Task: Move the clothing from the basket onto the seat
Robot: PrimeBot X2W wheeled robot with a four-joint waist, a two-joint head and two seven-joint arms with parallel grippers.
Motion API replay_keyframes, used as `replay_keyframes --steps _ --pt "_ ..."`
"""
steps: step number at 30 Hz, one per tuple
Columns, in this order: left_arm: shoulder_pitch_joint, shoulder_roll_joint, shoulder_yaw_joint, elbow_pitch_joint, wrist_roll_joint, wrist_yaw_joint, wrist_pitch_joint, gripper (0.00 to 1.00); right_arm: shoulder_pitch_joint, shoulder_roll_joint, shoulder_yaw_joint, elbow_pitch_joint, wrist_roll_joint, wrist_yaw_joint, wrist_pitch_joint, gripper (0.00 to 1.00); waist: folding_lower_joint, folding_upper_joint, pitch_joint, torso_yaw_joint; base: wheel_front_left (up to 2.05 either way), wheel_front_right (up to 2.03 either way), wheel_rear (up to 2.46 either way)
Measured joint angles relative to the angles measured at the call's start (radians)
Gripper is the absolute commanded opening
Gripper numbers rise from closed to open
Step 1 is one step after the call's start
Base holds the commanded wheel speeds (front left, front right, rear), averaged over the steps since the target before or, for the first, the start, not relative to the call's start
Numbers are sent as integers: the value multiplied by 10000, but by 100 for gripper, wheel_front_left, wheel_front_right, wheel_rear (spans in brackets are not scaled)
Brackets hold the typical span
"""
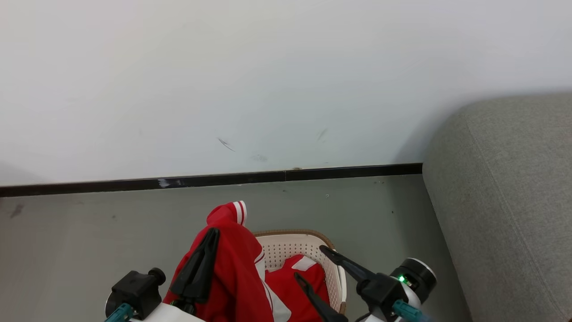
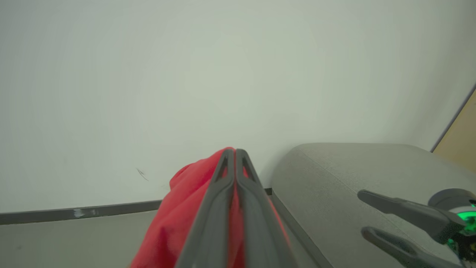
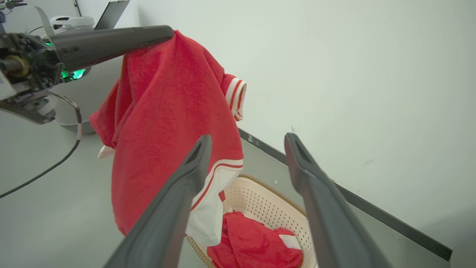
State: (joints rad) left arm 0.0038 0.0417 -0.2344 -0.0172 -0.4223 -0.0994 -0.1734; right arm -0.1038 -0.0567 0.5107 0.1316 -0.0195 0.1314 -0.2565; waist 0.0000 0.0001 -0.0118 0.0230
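My left gripper (image 1: 211, 233) is shut on a red garment with white stripes (image 1: 232, 268), held up above the basket (image 1: 286, 250). In the right wrist view this garment (image 3: 167, 111) hangs from the left gripper (image 3: 169, 32) over the cream basket (image 3: 260, 197). A second piece of red clothing (image 3: 253, 242) with a white panel lies inside. My right gripper (image 1: 309, 261) stands open over the basket with nothing between its fingers (image 3: 186, 186). The grey seat (image 1: 505, 201) rises at the right. The left wrist view has the shut left gripper (image 2: 234, 150), the red fabric (image 2: 174, 216), the seat (image 2: 334, 175) and the open right gripper (image 2: 361, 212).
A white wall with a black baseboard (image 1: 223, 179) runs behind the basket, and grey floor (image 1: 89, 232) lies to the left. A dark cable (image 3: 48, 167) trails from the left arm. A tan panel (image 2: 459, 137) stands past the seat's far end.
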Motion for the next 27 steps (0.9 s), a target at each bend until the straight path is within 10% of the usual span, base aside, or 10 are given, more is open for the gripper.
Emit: replay_keyframes --steps 27 --pt "-25 54 -1266 -1058 35 -2 861 0 -1309 -42 2811 -199 1613 4 0 100 0 0 -52 194 0 0 0"
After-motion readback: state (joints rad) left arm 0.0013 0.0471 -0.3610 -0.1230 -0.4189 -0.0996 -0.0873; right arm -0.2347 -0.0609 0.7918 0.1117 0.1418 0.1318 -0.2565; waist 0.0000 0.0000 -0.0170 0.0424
